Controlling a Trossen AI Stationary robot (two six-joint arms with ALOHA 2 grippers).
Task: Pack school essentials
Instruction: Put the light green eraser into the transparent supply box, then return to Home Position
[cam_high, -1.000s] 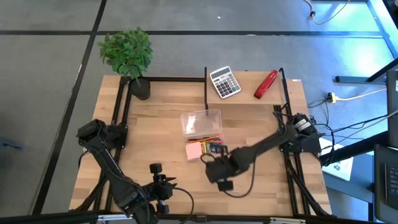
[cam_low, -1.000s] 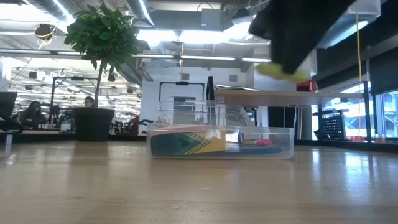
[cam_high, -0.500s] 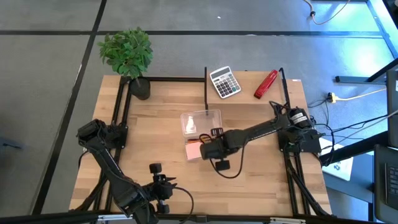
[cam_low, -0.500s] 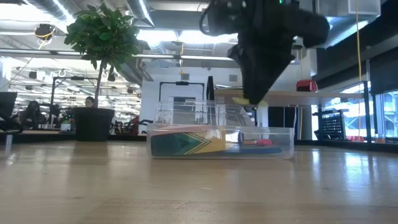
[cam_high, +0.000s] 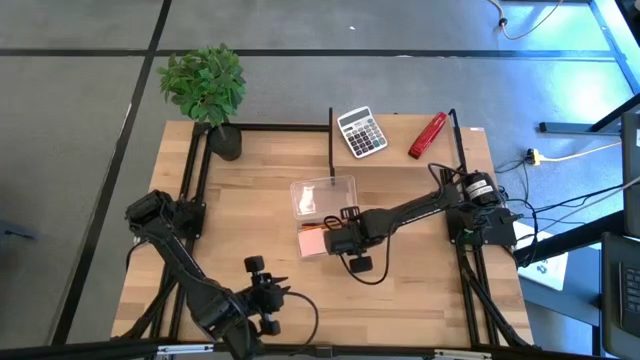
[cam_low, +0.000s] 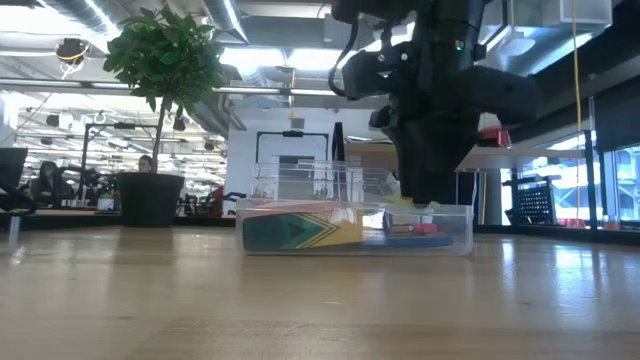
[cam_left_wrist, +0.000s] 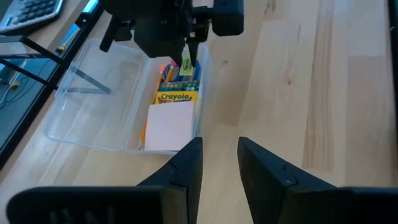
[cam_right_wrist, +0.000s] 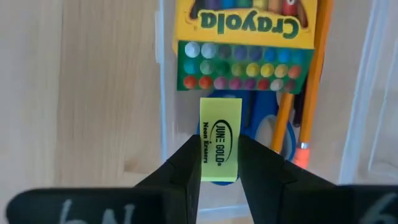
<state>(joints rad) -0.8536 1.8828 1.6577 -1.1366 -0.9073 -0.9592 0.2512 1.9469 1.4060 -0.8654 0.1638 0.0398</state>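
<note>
A clear hinged case (cam_high: 323, 197) lies open mid-table, its empty lid half (cam_left_wrist: 93, 87) on the far side. The filled half holds the green-yellow crayon box (cam_right_wrist: 245, 25), pink note pad (cam_left_wrist: 168, 127), blue-handled scissors (cam_right_wrist: 264, 134) and orange pencils (cam_right_wrist: 311, 81). My right gripper (cam_high: 343, 238) hangs over that half, shut on a small yellow eraser (cam_right_wrist: 220, 140). In the low view it reaches down to the case's rim (cam_low: 425, 195). My left gripper (cam_left_wrist: 219, 163) is open and waits near the table's near edge (cam_high: 268, 293). My right gripper pinches the yellow eraser between its two fingers (cam_right_wrist: 180, 168), one on each long side (cam_right_wrist: 203, 155). The fingers come from above, pointing down. The eraser (cam_left_wrist: 185, 64) sticks out below the fingertips, lifted clear over the scissors and the crayon box's end.
A grey calculator (cam_high: 362, 131) and a red stapler (cam_high: 427, 135) lie on a raised shelf at the far edge. A potted plant (cam_high: 205, 85) stands at the far left corner. Bare wood (cam_high: 420, 290) lies near and right of the case.
My right gripper has carried the yellow eraser from near-right of the case toward the table's far edge until it stands over the filled half. It has then come down to the case's rim, staying shut on the eraser. My left arm has shifted slightly toward the far edge.
</note>
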